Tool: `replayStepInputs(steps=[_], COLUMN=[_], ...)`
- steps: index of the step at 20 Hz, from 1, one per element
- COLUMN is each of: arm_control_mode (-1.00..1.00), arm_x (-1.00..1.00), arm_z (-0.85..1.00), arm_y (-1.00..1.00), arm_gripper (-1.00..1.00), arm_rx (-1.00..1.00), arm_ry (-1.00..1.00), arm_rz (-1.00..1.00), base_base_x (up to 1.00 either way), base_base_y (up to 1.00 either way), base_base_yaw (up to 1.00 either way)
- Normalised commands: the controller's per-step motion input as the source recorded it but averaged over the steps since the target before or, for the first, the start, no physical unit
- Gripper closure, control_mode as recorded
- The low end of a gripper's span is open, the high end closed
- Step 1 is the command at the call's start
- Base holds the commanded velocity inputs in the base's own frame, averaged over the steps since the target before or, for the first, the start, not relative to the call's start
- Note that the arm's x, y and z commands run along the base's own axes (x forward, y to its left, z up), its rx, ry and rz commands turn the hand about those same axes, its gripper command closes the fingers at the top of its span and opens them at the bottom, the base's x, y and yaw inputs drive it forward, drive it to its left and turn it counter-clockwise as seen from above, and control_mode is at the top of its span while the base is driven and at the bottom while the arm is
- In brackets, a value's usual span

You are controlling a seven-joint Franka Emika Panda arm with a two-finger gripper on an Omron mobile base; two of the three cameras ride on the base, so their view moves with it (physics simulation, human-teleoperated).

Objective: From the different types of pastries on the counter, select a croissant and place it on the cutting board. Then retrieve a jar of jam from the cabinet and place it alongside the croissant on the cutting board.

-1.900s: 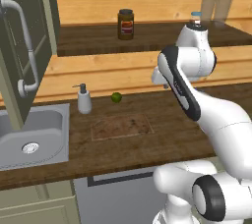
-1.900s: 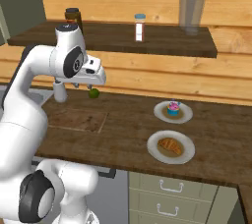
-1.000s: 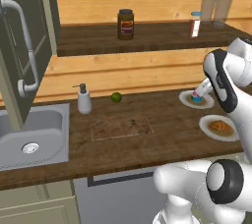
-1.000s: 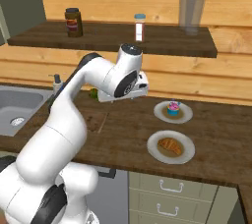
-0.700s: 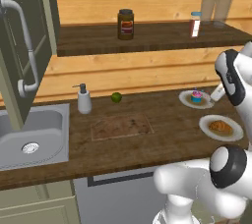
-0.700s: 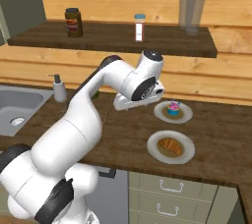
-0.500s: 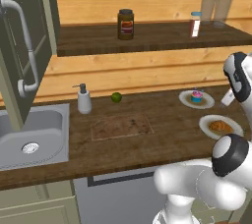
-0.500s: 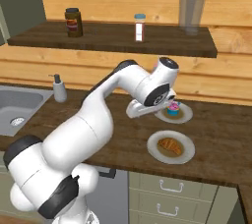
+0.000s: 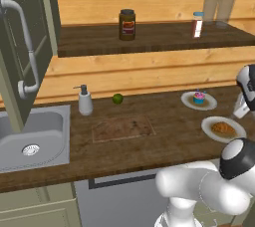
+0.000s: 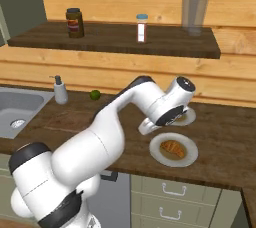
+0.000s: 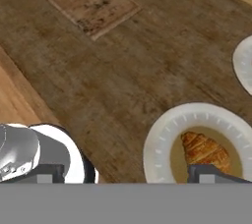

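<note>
The croissant (image 11: 204, 152) lies golden-brown on a white plate (image 11: 162, 139) at the right of the counter (image 9: 169, 141), also seen as the croissant (image 10: 173, 147) and the croissant (image 9: 222, 128). My gripper (image 11: 129, 175) hovers just above and beside this plate, open, its dark fingertips (image 11: 211, 173) wide apart with nothing between them. From the right base view the gripper (image 10: 147, 127) hangs left of the plate. The cupcake (image 9: 198, 96) sits on a second plate behind. The cutting board (image 9: 123, 128) lies bare mid-counter. The cabinet door (image 9: 22, 47) stands at the left; the jar of jam is on the higher shelf.
A steel sink (image 9: 30, 134), a soap dispenser (image 9: 85, 100) and a lime (image 9: 117, 98) occupy the left of the counter. The higher shelf holds a dark labelled jar (image 9: 127, 24), a shaker (image 9: 197, 24) and a glass (image 10: 193, 14). Beige drawers (image 10: 170, 192) sit below.
The arm has swung from above the cutting board rightwards across the counter, and the hand has come down beside the croissant's plate. The base and objects have not moved.
</note>
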Motion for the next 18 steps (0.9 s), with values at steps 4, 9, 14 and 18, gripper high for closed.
replayStepInputs(steps=[4, 9, 14, 18], arm_control_mode=[-1.00, -1.00, -1.00, -1.00], arm_x=[0.32, 0.19, -0.01, 0.13], arm_z=[-0.09, -0.14, -0.19, -0.66], arm_y=[-0.45, -0.68, -0.46, 0.00], arm_gripper=[-1.00, -1.00, -1.00, -1.00], arm_rx=[0.00, 0.00, 0.02, 0.00], arm_ry=[-0.01, 0.00, -0.02, -0.04], arm_rz=[0.15, 0.21, 0.08, 0.06], base_base_x=[0.00, 0.00, 0.00, 0.00], base_base_y=[0.00, 0.00, 0.00, 0.00], base_base_yaw=[0.00, 0.00, 0.00, 0.00])
